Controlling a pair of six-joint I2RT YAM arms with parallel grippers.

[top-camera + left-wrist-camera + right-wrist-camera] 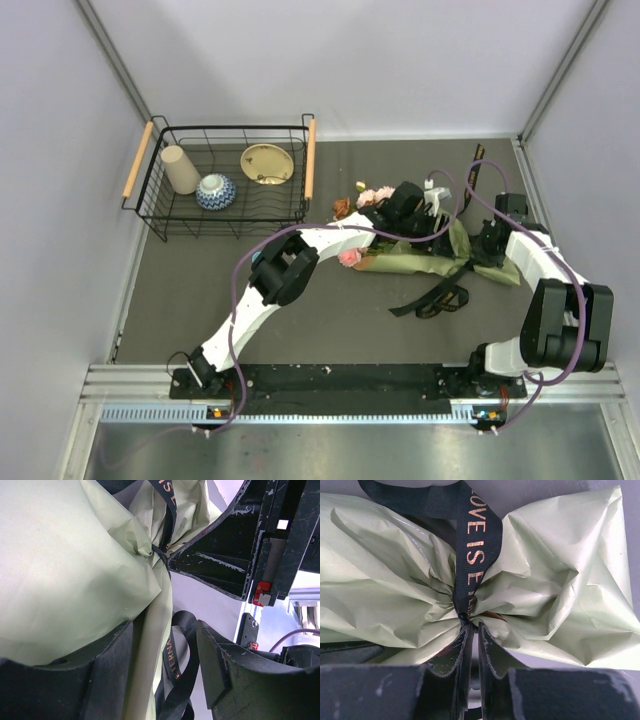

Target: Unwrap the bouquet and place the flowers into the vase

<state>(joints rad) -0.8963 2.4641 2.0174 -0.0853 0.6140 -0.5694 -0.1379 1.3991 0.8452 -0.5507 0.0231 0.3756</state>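
Pale walls enclose a dark grey tabletop (200, 290), where the bouquet (415, 262) lies on its side right of centre, flowers (375, 197) pointing left. I cannot find the vase. The left tool (164, 635) is part shut around the olive paper (560, 570), gripping it, so the whole cone is less likely to slide or lift if the other arm pulls. The right tool (471, 630) is pinched onto the black ribbon (477, 535) at the knot. Pulling there may tighten it or tear the paper.

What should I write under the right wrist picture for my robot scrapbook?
The right hand pinches the black ribbon at its knot, where the green paper bunches together.
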